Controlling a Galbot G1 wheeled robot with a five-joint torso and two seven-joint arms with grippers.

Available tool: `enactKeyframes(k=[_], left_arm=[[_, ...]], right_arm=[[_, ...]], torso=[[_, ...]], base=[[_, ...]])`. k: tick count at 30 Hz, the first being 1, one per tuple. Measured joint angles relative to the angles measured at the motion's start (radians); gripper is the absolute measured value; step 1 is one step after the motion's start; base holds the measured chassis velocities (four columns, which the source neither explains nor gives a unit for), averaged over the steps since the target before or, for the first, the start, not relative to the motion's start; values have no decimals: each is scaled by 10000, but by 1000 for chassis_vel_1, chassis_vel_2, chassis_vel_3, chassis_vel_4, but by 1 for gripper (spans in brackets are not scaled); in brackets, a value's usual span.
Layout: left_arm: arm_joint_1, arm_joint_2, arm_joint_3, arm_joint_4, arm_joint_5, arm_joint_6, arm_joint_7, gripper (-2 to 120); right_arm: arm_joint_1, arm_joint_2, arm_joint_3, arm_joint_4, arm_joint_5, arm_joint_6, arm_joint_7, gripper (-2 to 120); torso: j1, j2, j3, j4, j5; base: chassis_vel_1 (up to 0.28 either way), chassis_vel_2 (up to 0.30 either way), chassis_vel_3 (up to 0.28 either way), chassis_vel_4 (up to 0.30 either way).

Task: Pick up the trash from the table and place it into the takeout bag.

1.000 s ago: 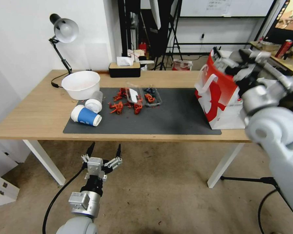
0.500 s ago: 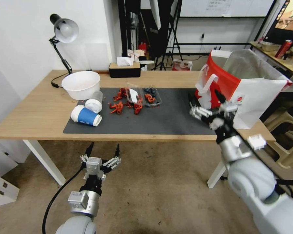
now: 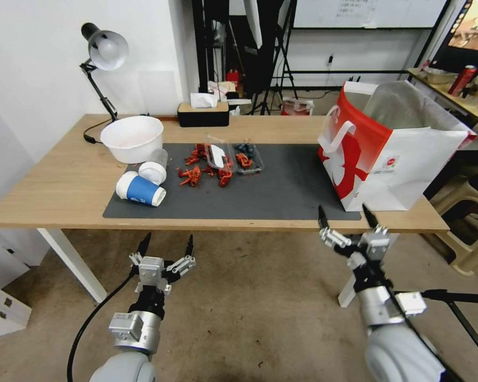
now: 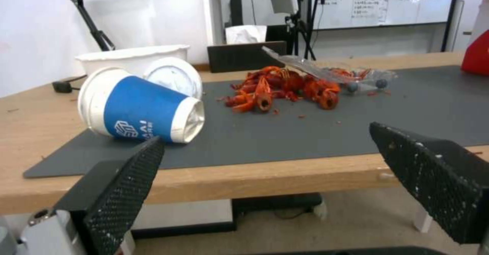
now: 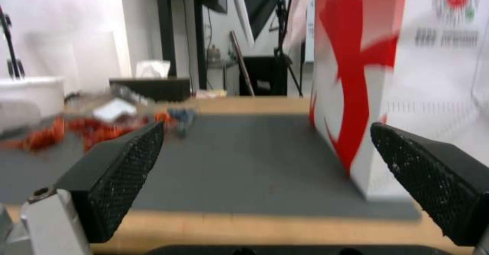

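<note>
On the dark grey mat (image 3: 281, 191) of the table (image 3: 53, 185) the trash lies at the left. There is a blue paper cup (image 3: 141, 189) on its side, a small clear lidded cup (image 3: 154, 168), a white bowl (image 3: 131, 138), red crayfish shells (image 3: 202, 168) and a clear plastic tray (image 3: 239, 155). The takeout bag (image 3: 387, 146) stands open at the table's right end. My left gripper (image 3: 165, 245) hangs open in front of the table's edge, facing the blue cup (image 4: 140, 110). My right gripper (image 3: 347, 215) is open in front of the table's edge, near the takeout bag (image 5: 407, 75).
A desk lamp (image 3: 103, 50) and a black tissue box (image 3: 203, 111) stand along the back of the table. White table legs (image 3: 74, 262) flank the floor space under the front edge. A beige stool (image 3: 475, 239) sits to the right of the bag.
My right arm has dropped from above the bag's mouth, past its front side, to just in front of the table's edge, with its fingers open. The left arm has stayed put.
</note>
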Motion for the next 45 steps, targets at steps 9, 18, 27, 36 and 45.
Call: enactKeyframes(k=[9, 18, 27, 36, 45], left_arm=[[-35, 0, -21, -4, -6, 5, -25, 100], [-106, 15, -15, 7, -84, 18, -48, 100], [-524, 406, -87, 7, -567, 440, -507, 100], [-1801, 1582, -125, 8, -2666, 2000, -1607, 100], [-3228, 3081, 17, -614, -6812, 4142, -4513, 99]], right_arm=[[-268, 243, -139, -505, -235, 474, 63, 100], [-209, 249, -135, -456, -267, 409, 96, 100], [-43, 211, -193, -462, -299, 290, 140, 100], [-24, 201, -166, -468, -313, 185, 203, 100], [51, 291, -193, -505, -432, 95, 236, 100]], torso=[[1, 0, 0, -2, 0], [0, 0, 0, -2, 0], [1, 0, 1, 0, 0], [1, 0, 1, -3, -2], [1, 0, 2, -1, -2]], base=[[0, 0, 0, 0], [0, 0, 0, 0], [0, 0, 0, 0], [0, 0, 0, 0], [0, 0, 0, 0]])
